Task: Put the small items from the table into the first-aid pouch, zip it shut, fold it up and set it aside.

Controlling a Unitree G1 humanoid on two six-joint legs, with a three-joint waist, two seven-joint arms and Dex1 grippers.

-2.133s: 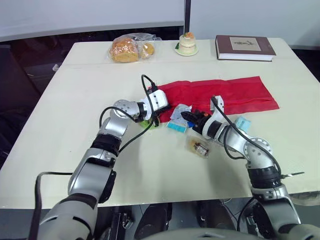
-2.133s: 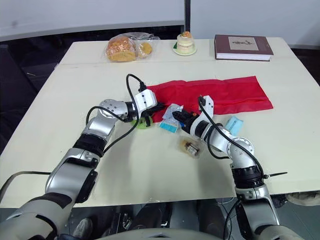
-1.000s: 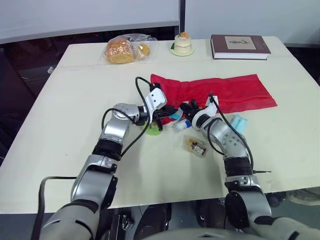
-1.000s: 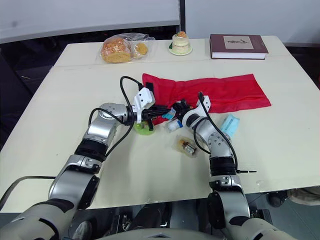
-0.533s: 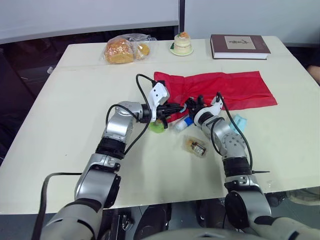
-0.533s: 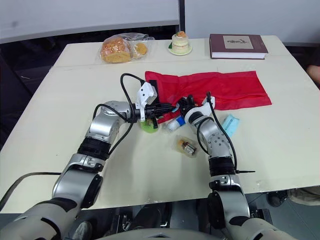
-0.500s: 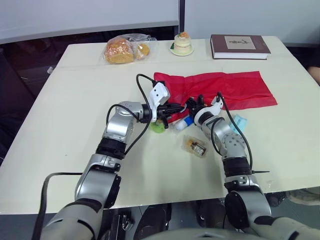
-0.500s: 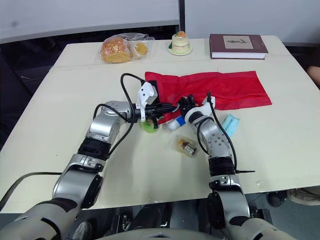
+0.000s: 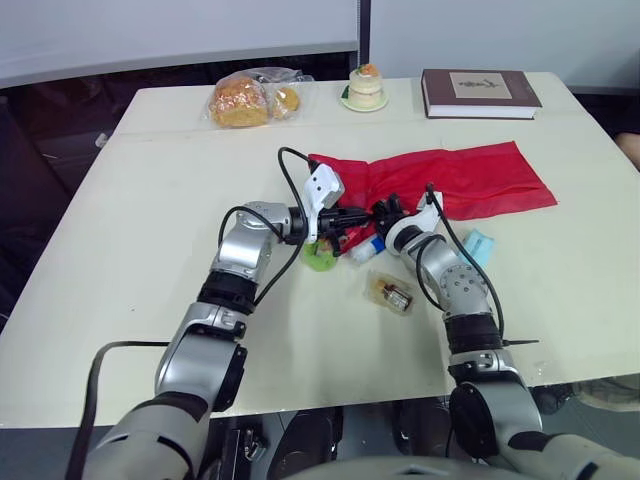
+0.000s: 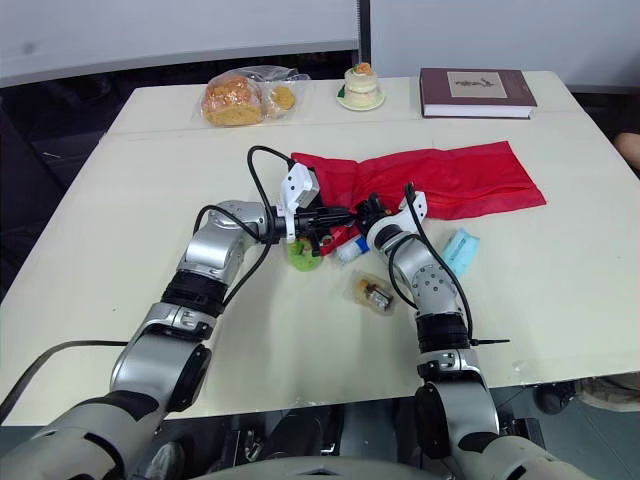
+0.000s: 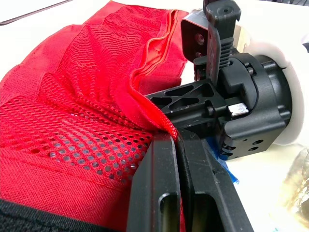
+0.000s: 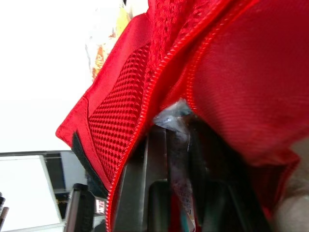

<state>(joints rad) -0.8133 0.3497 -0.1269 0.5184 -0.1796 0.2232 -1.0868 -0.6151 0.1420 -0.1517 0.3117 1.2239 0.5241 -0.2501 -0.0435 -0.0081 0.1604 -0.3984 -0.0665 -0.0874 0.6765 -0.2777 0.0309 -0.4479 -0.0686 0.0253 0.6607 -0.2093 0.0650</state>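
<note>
- Two grippers meet at the left end of the long red fabric-and-mesh first-aid pouch (image 9: 455, 180), which lies unfolded across the middle of the pale rectangular table (image 9: 150, 200).
- The left gripper (image 11: 177, 142) is clenched on the pouch's zipper edge and holds it lifted off the table. I judge this is to keep the mouth gaping for loading.
- The right gripper (image 12: 179, 150) pinches a thin clear foil packet (image 12: 174, 115) between its fingers. Its tip is just inside the raised red lip, so the packet looks about to be dropped in and is not yet let go.
- Four small items lie outside the pouch:
  - a green round object (image 9: 320, 259) just beside the left gripper
  - a small white bottle with a blue cap (image 9: 365, 250) next to it
  - a clear plastic packet with something brown inside (image 9: 393, 293), nearer the robot
  - a light blue flat packet (image 9: 478, 246), beyond the right forearm
- Loading seems far from finished: the zip is open and the pouch is flat.
- A clear bag of bread (image 9: 245, 97), a small cake on a plate (image 9: 365, 88) and a dark red hardback book (image 9: 480, 92) sit along the far edge, well apart from the work.
</note>
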